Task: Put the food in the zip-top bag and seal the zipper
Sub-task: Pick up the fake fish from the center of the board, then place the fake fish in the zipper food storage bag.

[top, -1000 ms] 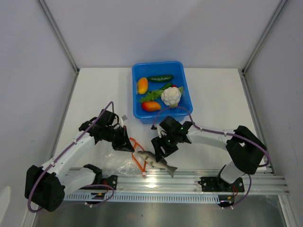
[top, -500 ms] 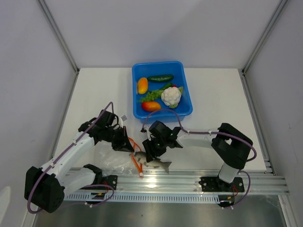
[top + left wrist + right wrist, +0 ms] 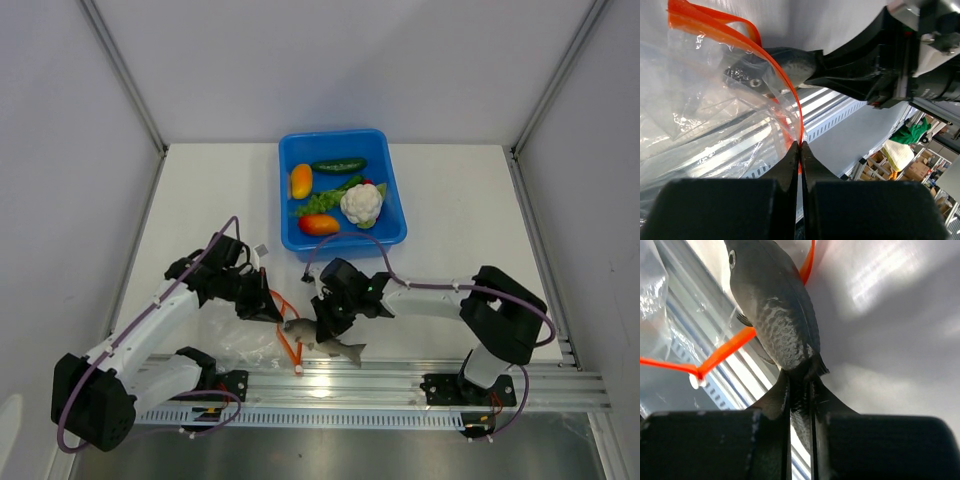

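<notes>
The left claw (image 3: 800,147) is pinched tight on the zipper (image 3: 792,95). This red-orange strip rises from its tips along the mouth of the zip-top bag (image 3: 700,125), whose clear plastic lies crumpled beside the claw. The right claw (image 3: 800,385) is narrow, clamped on the middle of the grey fish (image 3: 775,315). The fish's front half points away from the fingers, with its head at the strip. Well beyond both claws on the bench (image 3: 200,200), the blue tub (image 3: 284,200) holds the cauliflower (image 3: 361,203), orange-yellow pepper (image 3: 301,181), a green chili (image 3: 338,165) and red-orange fruit (image 3: 319,224).
</notes>
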`<state>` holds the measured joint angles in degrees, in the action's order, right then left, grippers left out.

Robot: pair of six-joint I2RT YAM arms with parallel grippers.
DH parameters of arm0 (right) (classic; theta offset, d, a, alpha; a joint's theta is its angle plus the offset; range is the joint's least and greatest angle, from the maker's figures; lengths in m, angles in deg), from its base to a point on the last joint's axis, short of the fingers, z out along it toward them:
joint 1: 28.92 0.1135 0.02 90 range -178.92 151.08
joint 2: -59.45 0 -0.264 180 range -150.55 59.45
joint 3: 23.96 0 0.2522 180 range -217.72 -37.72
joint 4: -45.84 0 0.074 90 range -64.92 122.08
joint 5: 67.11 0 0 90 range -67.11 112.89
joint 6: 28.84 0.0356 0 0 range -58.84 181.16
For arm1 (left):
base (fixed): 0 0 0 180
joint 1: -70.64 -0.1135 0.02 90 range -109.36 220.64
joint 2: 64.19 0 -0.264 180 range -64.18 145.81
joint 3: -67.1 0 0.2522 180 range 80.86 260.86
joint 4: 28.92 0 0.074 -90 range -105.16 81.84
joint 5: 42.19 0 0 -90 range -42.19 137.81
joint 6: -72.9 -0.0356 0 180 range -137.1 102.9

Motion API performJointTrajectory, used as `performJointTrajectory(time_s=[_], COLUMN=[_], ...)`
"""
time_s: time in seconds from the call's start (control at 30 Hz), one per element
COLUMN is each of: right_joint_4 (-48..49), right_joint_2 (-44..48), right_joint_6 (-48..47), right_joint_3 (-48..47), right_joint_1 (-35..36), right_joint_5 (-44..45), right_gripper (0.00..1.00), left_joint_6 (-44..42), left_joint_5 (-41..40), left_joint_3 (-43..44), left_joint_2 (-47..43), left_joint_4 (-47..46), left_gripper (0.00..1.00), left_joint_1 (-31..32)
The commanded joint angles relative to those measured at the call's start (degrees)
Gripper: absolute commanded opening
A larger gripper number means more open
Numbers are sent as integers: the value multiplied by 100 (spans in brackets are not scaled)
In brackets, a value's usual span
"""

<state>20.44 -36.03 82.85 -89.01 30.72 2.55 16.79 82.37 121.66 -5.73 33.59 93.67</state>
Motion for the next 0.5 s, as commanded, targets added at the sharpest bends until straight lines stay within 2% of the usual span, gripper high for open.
performJointTrajectory(time_s=[0.0,0.03,0.1,0.27,0.47], right_joint_4=[-567,-620,-1049,-2428,-2738], right_joint_2=[521,678,698,-5,-593], right_joint_6=[-271,-262,-297,-640,-508], right_joint_3=[84,6,-240,-1813,-2727], right_joint_1=[-101,-241,-382,-506,-453], right_joint_5=[128,-343,-707,-1340,-1877], right_gripper=[0,0,0,0,0], left_joint_6=[-190,-207,-207,-146,205], left_joint_5=[-11,-3,24,41,208], left_joint_3=[121,148,183,315,385], left_joint_2=[-159,-177,-203,-221,-369], left_joint_4=[3,3,12,-6,-260], left_gripper=[0,0,1,1,1], left_joint_1=[26,26,26,35,44])
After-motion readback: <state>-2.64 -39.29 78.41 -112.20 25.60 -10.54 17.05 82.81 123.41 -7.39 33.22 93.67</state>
